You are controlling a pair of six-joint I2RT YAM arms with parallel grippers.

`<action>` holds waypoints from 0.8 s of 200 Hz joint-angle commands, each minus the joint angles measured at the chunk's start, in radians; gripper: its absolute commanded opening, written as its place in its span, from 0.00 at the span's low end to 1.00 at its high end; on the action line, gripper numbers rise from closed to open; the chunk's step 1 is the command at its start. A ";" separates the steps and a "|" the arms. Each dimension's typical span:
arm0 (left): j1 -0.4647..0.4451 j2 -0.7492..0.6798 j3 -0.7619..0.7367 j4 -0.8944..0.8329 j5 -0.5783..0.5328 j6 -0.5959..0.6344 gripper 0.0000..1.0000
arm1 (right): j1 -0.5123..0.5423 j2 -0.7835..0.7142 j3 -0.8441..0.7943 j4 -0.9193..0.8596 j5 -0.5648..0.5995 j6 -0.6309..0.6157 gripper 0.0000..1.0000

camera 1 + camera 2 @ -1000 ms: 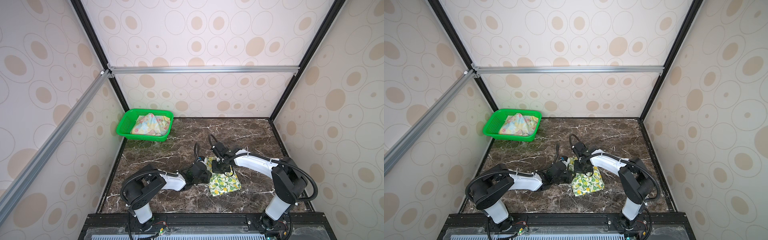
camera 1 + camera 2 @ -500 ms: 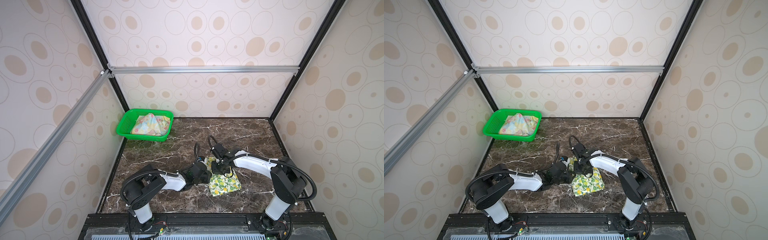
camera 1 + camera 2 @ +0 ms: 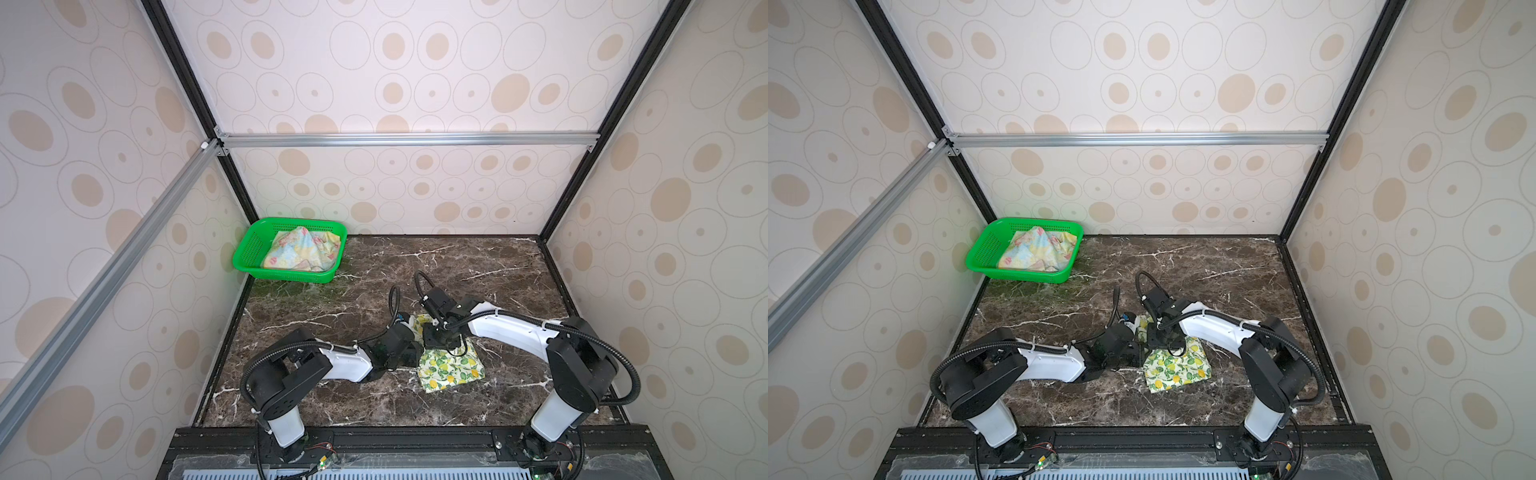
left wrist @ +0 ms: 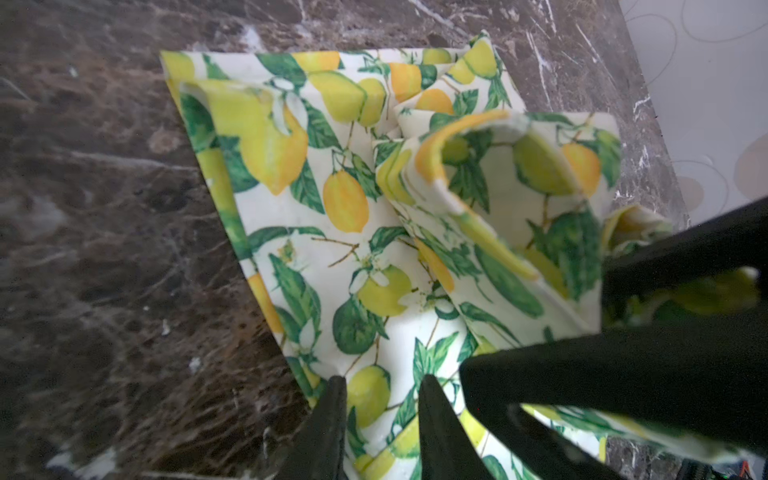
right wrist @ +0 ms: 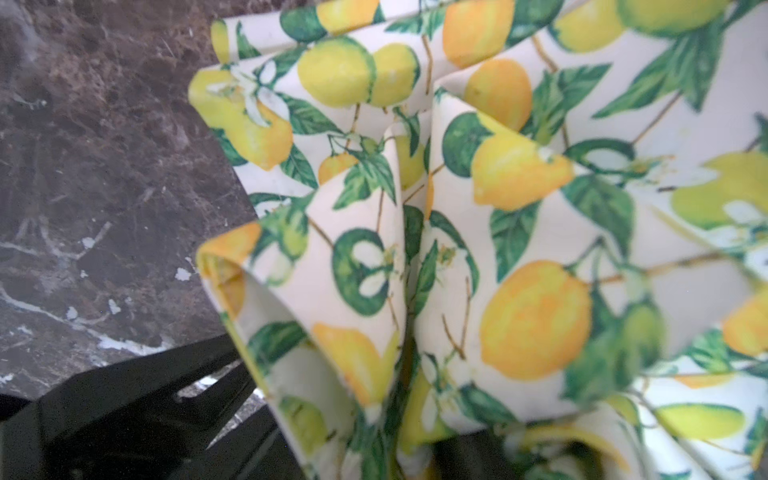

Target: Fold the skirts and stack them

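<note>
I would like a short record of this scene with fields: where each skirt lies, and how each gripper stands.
lemon skirt: folded on the marble table, front middle; one fold stands up
floral skirt: crumpled inside the green basket, back left corner
left gripper: at the left edge of the lemon skirt in both top views, jaws slightly apart; grip unclear
right gripper: over the lemon skirt, jaws apart around the raised fold
stack: not yet made

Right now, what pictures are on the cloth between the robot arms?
Yellow lemons and green leaves on white. The skirt shows best in the left wrist view.
</note>
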 commanded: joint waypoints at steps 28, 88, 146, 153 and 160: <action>-0.013 -0.019 -0.003 -0.135 -0.032 -0.007 0.31 | 0.013 -0.070 0.032 -0.024 0.016 0.019 0.46; -0.014 -0.051 -0.003 -0.167 -0.062 -0.004 0.31 | 0.021 -0.114 0.052 -0.014 -0.014 0.033 0.46; -0.009 -0.127 0.020 -0.239 -0.115 0.025 0.32 | -0.049 -0.198 0.062 -0.037 0.032 -0.072 0.50; -0.008 -0.133 0.028 -0.248 -0.123 0.031 0.32 | -0.065 -0.201 0.048 -0.027 0.039 -0.087 0.51; -0.007 -0.140 0.036 -0.255 -0.129 0.037 0.32 | -0.088 -0.200 0.036 -0.013 0.034 -0.106 0.51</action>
